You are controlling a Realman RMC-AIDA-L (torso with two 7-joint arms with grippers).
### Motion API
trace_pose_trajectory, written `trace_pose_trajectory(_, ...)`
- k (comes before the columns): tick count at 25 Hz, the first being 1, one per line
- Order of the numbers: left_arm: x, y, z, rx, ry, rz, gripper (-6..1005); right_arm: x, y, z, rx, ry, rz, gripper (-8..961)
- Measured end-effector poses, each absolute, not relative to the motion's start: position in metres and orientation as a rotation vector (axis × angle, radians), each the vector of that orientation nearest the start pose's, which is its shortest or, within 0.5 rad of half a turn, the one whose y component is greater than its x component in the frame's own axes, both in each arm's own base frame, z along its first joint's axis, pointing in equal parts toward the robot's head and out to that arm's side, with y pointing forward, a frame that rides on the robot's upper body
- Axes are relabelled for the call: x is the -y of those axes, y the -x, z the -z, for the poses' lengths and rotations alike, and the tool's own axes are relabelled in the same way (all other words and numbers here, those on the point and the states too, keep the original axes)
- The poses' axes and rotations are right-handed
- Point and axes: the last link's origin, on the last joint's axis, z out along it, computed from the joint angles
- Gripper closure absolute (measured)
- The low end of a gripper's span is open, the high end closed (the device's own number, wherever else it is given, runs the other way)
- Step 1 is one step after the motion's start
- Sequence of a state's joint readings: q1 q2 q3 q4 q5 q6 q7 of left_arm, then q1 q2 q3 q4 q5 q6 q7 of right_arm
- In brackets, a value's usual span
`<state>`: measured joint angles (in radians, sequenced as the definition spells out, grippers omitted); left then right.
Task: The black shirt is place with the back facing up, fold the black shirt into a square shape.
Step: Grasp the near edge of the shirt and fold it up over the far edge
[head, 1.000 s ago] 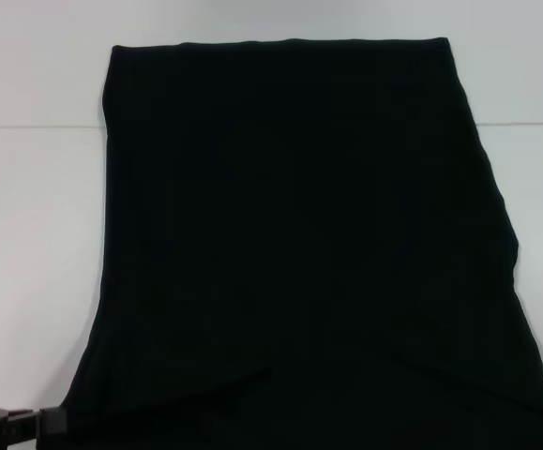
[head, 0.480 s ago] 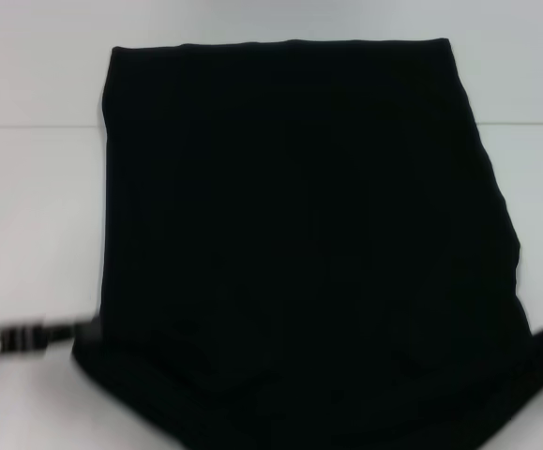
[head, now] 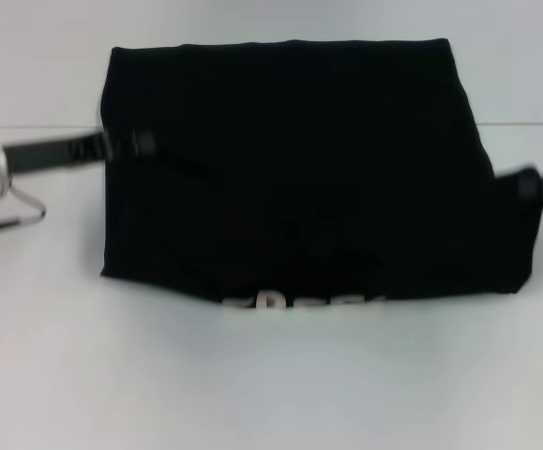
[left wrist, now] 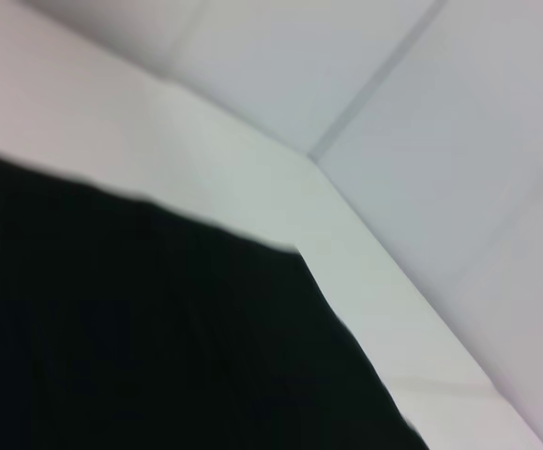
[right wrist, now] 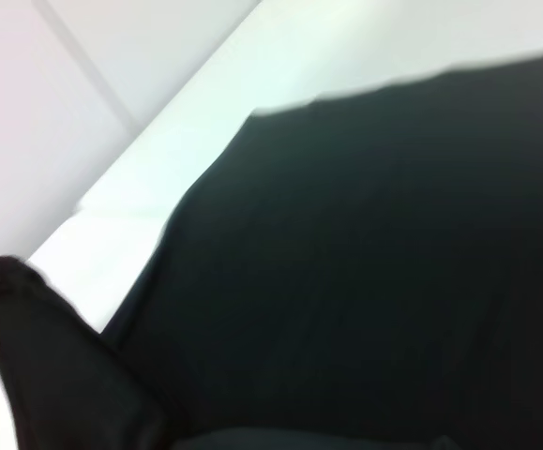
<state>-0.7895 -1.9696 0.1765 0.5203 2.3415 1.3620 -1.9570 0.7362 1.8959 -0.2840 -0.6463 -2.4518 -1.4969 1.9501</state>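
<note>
Left pincer (head: 126, 145) and right pincer (head: 526, 183) are seen at the black shirt's (head: 299, 169) side edges. Both are clamped on the cloth. Pale letters are shown at the shirt's near fold.

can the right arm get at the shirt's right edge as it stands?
Probably yes: the right gripper is already at the right edge of the black shirt, with only bare table around it and nothing in between.

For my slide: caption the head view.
Both arms fold the shirt on the table, left claw and right claw at its sides.
</note>
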Motion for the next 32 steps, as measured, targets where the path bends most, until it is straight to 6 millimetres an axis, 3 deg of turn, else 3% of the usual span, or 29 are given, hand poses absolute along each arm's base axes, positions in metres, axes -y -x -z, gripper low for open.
trace_pose_trajectory(7, -0.456, 0.252, -0.059, 1.304, 1.999, 0.857, 919, -0.451, -0.265, -0.093, -1.193, 2.194, -0.480, 881)
trace_pose_trajectory(13, -0.468, 0.254, -0.052, 1.286, 1.885, 0.864, 903, -0.480, -0.250, -0.071, -1.133, 2.107, -0.443, 881)
trace_pose_trajectory(18, -0.467, 0.257, -0.022, 1.281, 1.845, 0.789, 890, -0.483, -0.255, -0.042, -1.124, 2.045, -0.372, 881)
trace_pose_trajectory(23, -0.463, 0.259, -0.004, 1.263, 1.825, 0.734, 876, -0.480, -0.262, -0.019, -1.094, 1.997, -0.339, 881)
trace_pose_trajectory(32, -0.458, 0.262, 0.006, 1.270, 1.824, 0.714, 852, -0.476, -0.266, -0.007, -1.061, 1.987, -0.308, 880)
